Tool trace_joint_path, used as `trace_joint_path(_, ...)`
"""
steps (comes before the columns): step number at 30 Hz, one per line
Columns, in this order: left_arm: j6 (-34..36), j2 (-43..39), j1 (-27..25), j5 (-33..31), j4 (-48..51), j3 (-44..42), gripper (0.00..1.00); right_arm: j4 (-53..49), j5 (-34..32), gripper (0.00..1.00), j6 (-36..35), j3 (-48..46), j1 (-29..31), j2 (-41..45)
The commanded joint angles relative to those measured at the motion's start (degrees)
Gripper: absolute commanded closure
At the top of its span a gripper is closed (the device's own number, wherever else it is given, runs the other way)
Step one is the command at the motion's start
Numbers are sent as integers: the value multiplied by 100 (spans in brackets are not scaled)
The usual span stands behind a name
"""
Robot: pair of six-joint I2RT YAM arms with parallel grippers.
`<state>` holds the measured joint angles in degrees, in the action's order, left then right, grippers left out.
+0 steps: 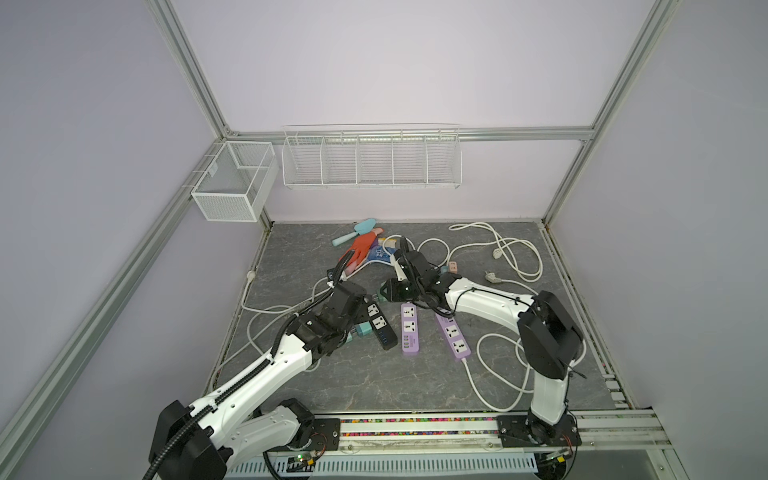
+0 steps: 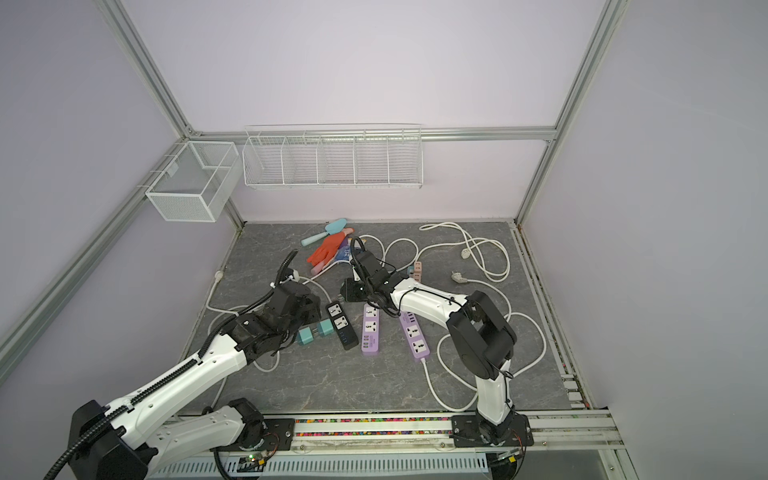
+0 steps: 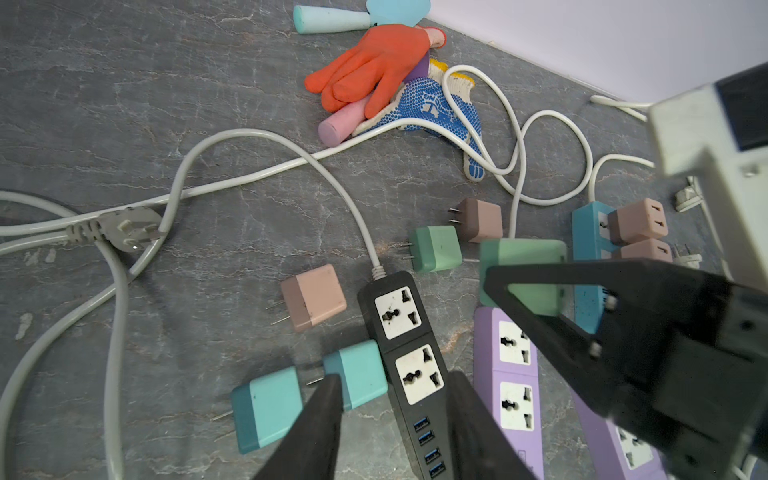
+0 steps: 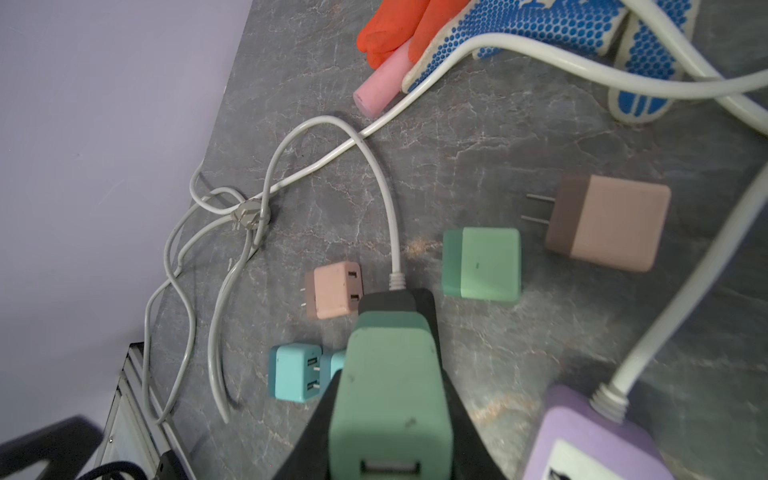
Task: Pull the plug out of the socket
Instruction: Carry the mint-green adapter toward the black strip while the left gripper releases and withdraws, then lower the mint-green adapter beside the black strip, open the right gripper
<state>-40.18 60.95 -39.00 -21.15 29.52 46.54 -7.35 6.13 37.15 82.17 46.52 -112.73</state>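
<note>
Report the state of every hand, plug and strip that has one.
left hand, open over the black strip.
right hand, shut on the green plug.
green plug, gripped, prongs hidden.
black strip, both sockets empty.
purple strip, beside the black one, both sockets empty.
blue strip, two brown plugs in it.

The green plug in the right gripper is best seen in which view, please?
The right wrist view: the green plug fills the foreground, clamped in the right gripper. The left wrist view shows it partly behind a gripper finger; both top views hide nearly all of it.
</note>
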Motion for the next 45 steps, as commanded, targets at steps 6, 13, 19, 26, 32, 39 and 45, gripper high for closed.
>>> trace_joint_path(6,-117,-381,204,27,169,-231,51,137,329,81,9,1322,-163,-1263)
trace_joint_path(13,-308,-451,210,37,405,-76,47,81,311,79,7,2092,-209,-2039)
trace_joint_path(19,-602,-507,213,43,528,-20,45,-98,481,75,20,2781,-227,-2576)
trace_joint_path(26,-916,-565,227,-135,864,22,45,-340,509,71,11,3271,-243,-3000)
trace_joint_path(32,-1236,-689,235,-94,1038,29,43,-730,399,61,-107,3402,-256,-2928)
trace_joint_path(39,-1396,-436,269,9,1218,464,43,-1151,396,47,-298,3413,-423,-2608)
trace_joint_path(45,-1329,-338,270,115,1328,859,42,-1242,435,40,-715,3116,-495,-1945)
